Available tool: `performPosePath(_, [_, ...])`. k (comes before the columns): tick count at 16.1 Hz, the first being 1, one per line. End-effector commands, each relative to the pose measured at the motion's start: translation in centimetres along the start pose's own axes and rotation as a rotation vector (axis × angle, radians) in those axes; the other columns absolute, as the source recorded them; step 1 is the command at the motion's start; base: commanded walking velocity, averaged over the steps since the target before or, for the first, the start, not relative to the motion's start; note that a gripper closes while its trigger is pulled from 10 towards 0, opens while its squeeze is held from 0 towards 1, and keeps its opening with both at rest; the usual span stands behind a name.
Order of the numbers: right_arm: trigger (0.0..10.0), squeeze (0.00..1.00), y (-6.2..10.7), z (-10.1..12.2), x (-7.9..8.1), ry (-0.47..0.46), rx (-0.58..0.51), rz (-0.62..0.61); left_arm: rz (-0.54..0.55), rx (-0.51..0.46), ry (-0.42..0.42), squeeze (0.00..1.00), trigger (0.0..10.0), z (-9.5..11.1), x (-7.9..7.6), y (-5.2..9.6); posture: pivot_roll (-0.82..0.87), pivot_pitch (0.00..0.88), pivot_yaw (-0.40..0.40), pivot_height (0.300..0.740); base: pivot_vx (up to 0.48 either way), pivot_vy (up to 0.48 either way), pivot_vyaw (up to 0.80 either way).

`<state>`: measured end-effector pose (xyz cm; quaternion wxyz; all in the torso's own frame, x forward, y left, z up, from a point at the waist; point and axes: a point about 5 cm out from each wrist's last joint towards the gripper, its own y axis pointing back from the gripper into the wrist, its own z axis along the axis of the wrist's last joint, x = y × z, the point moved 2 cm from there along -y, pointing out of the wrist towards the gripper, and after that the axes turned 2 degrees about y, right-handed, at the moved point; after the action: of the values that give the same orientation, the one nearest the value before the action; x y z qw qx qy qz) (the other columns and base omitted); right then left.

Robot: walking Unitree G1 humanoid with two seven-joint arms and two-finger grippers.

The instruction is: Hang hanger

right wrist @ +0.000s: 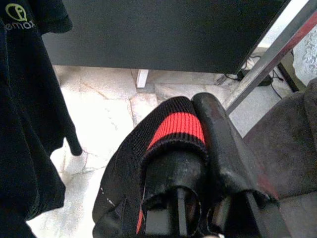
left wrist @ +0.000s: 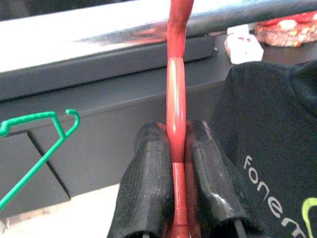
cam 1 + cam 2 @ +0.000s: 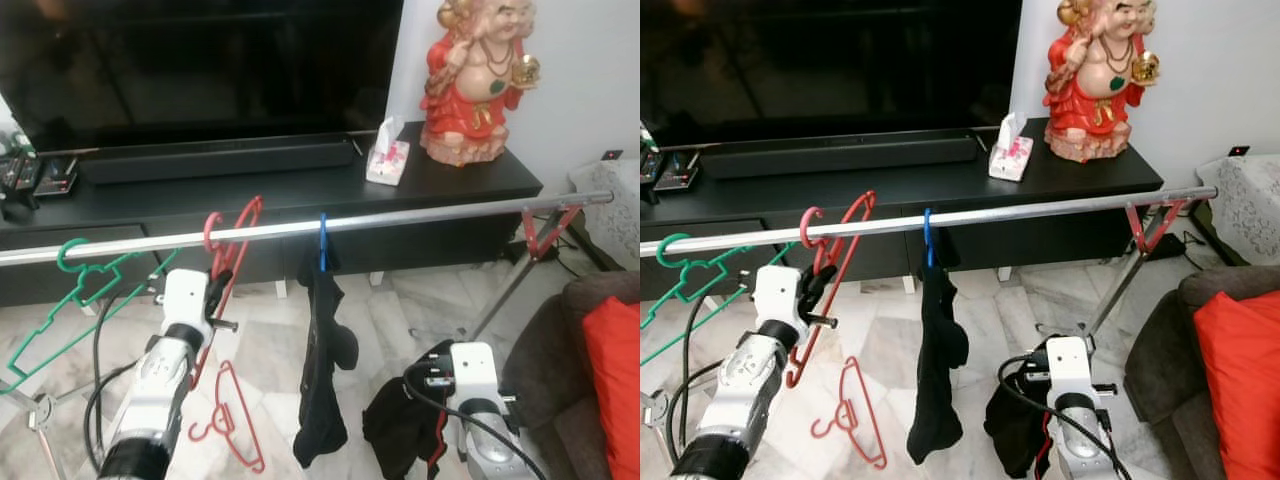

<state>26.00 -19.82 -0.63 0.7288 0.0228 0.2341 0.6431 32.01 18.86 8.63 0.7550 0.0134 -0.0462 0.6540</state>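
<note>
Room: white marble floor (image 3: 260, 350); long black TV cabinet (image 3: 300, 195) against the wall, carrying a large dark television (image 3: 200, 70), a floral tissue box (image 3: 388, 160) and a red-robed laughing figurine (image 3: 478, 85); brown sofa with red cushion (image 3: 615, 390) at the robot's right.
Eye views, rail: silver metal clothes rail (image 3: 420, 215) runs across in front of the cabinet on red-jointed legs.
Eye views, on rail: green plastic hanger (image 3: 75, 285) hooked at the left end; red plastic hanger (image 3: 228, 250) with its hook over the rail, body tilted; blue hook carrying a black garment (image 3: 322, 370) beside it.
Eye views, floor: second red hanger (image 3: 232, 415) lies on the marble below the rail.
Eye views, left gripper (image 3: 215, 290): raised just under the rail, fingers clamped on the red plastic hanger's body.
Eye views, right gripper (image 3: 1035, 400): low, holding a black cloth with red stripe (image 3: 405, 425).
Left wrist view: both black fingers (image 2: 148, 188) pinch the red shaft, which rises to the rail; printed black garment alongside.
Right wrist view: fingers closed with the black-and-red cloth (image 1: 173, 129) draped over them; marble floor below.
</note>
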Motion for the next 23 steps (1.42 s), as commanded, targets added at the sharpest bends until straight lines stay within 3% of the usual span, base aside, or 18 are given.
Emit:
performPosePath(1, [10.0,0.00,-0.1,0.5,0.0,0.000,-0.022,-0.005,-0.006,0.009,-0.006,0.00,10.0,-0.1,0.2,0.8,-0.09,0.012,0.001,0.740,0.000,0.000,0.00])
performPosePath(7, [10.0,0.00,-0.4,1.7,-1.0,-0.012,-0.067,-0.029,0.063,0.108,-0.016,0.00,10.0,-2.4,1.3,4.8,-0.10,0.010,-0.001,0.740,0.000,0.000,0.00])
performPosePath(10, [10.0,0.00,-0.4,2.2,-1.2,-0.021,-0.091,-0.032,0.095,0.134,0.008,0.00,10.0,-3.1,0.1,5.1,-0.10,0.000,-0.004,0.740,0.000,0.000,0.00])
performPosePath(13, [10.0,0.00,-0.3,2.7,-1.2,-0.041,-0.120,-0.035,0.171,0.173,0.017,0.00,10.0,-4.3,0.1,6.0,-0.11,0.000,-0.001,0.740,0.000,0.000,0.00])
performPosePath(18, [10.0,0.00,0.0,2.6,-2.0,-0.045,-0.124,-0.049,0.291,0.213,0.019,0.00,10.0,-5.1,2.1,7.6,-0.10,0.000,-0.005,0.740,0.000,0.000,0.00])
performPosePath(23, [10.0,0.00,0.0,2.6,-2.0,-0.041,-0.121,-0.051,0.279,0.221,0.021,0.00,10.0,-5.1,1.7,7.2,-0.11,0.000,-0.004,0.740,0.000,0.000,0.00])
